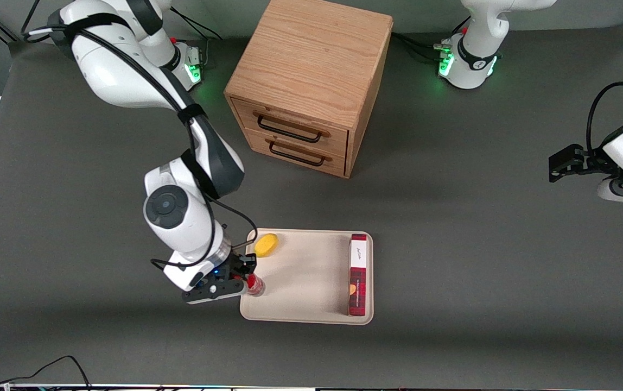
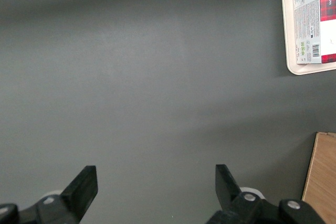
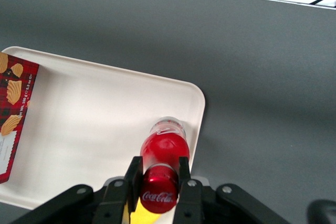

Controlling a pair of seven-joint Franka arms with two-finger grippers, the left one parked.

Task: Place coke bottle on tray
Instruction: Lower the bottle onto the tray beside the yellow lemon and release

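The gripper [image 1: 247,281] clamps the coke bottle [image 1: 255,285] just below its cap, keeping it upright over the tray [image 1: 306,282], which lies near the counter's camera-side edge. The bottle sits just inside the rim toward the working arm's end, apparently ready for release.

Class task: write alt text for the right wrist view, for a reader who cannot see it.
The gripper grips a small red coke bottle by its neck, the bottle's base over the cream tray near its rim. A red plaid box lies on the tray, which sits on a grey table.
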